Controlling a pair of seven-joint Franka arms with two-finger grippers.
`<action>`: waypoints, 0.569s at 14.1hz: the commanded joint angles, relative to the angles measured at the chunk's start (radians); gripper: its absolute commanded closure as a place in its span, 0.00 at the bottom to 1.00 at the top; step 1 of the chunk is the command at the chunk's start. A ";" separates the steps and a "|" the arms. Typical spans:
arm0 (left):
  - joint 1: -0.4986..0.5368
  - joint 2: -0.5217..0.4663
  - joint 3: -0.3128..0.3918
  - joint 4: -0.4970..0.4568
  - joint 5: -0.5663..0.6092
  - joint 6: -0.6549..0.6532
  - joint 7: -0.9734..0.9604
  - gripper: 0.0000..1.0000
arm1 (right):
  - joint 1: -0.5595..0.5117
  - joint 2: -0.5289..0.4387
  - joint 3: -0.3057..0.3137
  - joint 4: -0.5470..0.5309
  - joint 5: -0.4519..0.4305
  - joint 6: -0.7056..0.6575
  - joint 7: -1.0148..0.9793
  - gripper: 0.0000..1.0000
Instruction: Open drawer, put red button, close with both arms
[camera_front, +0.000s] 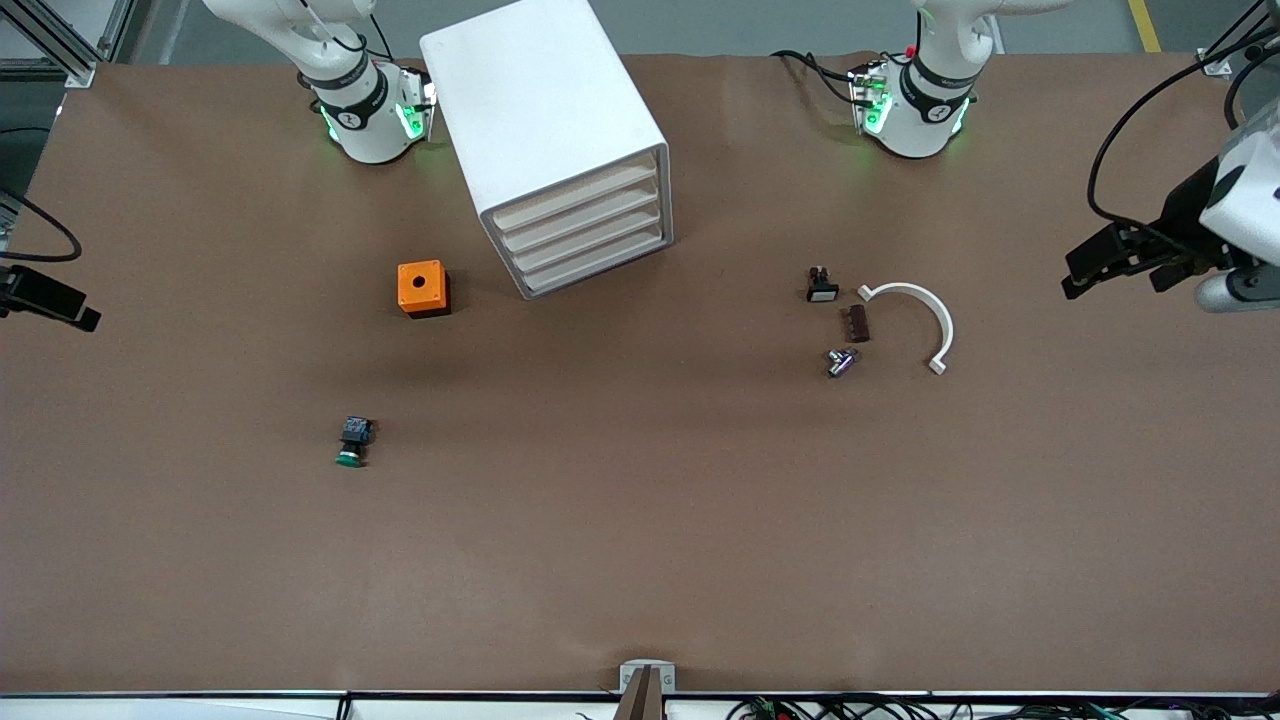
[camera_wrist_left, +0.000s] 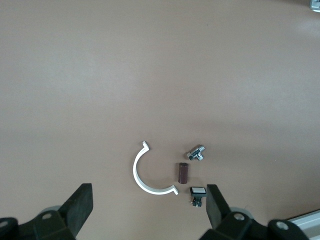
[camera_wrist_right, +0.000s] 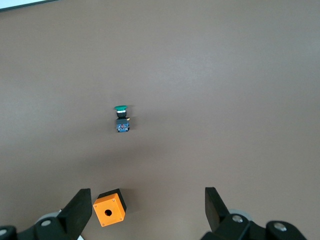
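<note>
Drawer (camera_front: 575, 195) shut, upper middle. Left hand (camera_wrist_left: 148, 197) and right hand (camera_wrist_right: 147, 197) hang released over counter (camera_front: 640, 520) ends, the left moving, the right waiting clear to start; no red button shows.

White cabinet's (camera_front: 545, 130) uppermost drawer (camera_front: 575, 195) shut; right arm waits, left arm moves.
</note>
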 joint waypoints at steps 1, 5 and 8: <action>0.009 -0.046 0.006 -0.007 -0.001 -0.049 0.016 0.00 | -0.017 -0.006 0.018 0.010 -0.004 -0.012 -0.011 0.00; 0.010 -0.046 0.002 -0.001 -0.003 -0.044 0.046 0.00 | -0.017 -0.003 0.018 0.010 -0.007 -0.012 -0.011 0.00; 0.009 -0.044 0.004 -0.012 -0.003 -0.046 0.052 0.00 | -0.017 -0.008 0.018 0.010 -0.001 -0.014 -0.011 0.00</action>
